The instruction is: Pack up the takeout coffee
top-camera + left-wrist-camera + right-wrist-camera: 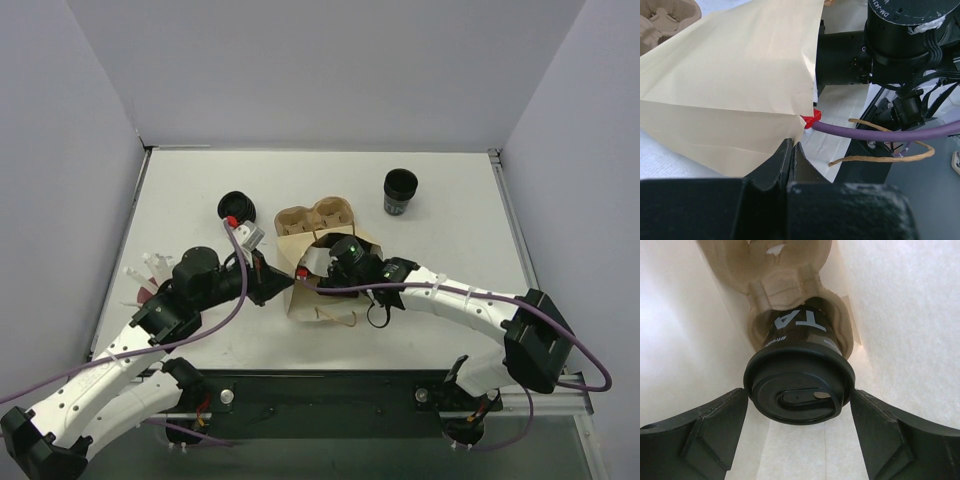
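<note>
The takeout coffee (796, 327), a black cup with a round black lid (800, 385), stands in a well of the brown pulp carrier (785, 285) inside the paper bag (680, 340). My right gripper (799, 390) is open inside the bag, one finger close beside each side of the lid's rim. From above, the bag (322, 305) stands upright with the right wrist (350, 258) in its mouth and a carrier (315, 218) showing at its back side. My left gripper (792, 146) is shut on the bag's edge (740, 100), at the bag's left side (278, 285).
A stack of lidless black cups (400, 191) stands at the back right. Loose black lids (237, 206) sit at the back left. Small pale items (150, 270) lie by the left arm. The bag's twine handle (880, 160) and a purple cable (875, 131) hang near the left jaws.
</note>
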You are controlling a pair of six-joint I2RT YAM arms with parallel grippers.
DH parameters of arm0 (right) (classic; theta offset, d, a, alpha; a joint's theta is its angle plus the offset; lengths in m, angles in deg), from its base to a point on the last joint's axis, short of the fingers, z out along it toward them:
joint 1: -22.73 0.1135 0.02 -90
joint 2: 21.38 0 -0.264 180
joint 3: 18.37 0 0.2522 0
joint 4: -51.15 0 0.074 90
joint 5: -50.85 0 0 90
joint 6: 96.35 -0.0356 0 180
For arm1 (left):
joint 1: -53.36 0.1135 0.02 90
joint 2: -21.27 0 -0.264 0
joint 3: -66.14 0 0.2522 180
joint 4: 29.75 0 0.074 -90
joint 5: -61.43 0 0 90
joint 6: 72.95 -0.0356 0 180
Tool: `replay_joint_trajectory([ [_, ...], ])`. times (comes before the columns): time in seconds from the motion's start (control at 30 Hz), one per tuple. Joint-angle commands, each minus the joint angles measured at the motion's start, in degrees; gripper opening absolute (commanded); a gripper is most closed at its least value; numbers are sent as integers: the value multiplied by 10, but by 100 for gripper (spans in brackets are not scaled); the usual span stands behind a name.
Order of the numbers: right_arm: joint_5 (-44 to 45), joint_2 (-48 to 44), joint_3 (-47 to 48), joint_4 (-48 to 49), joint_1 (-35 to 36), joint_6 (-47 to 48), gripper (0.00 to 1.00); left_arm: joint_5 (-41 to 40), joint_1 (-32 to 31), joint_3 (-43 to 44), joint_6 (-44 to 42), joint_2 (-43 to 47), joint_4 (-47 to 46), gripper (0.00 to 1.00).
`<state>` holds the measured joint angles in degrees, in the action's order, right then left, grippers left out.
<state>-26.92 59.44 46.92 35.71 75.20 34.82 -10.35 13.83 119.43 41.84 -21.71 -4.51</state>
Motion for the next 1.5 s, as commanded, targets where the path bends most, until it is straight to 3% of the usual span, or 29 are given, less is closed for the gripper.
replay_joint_trajectory([
  [0.0, -4, -29, 52, -46, -5, -25, 86, 2, 1, 39, -11, -2, 11, 0],
  [0.8, -48, -99, 138, -279, 19, -98, 76, -2, 1, 183, 7, -76, 164, 0],
  [1.27, -95, -105, 233, -298, 13, -172, 70, -53, 2, 223, 21, -119, 198, 0],
  [1.47, -82, -102, 267, -295, 6, -210, 68, -74, 3, 261, 17, -146, 202, 11],
])
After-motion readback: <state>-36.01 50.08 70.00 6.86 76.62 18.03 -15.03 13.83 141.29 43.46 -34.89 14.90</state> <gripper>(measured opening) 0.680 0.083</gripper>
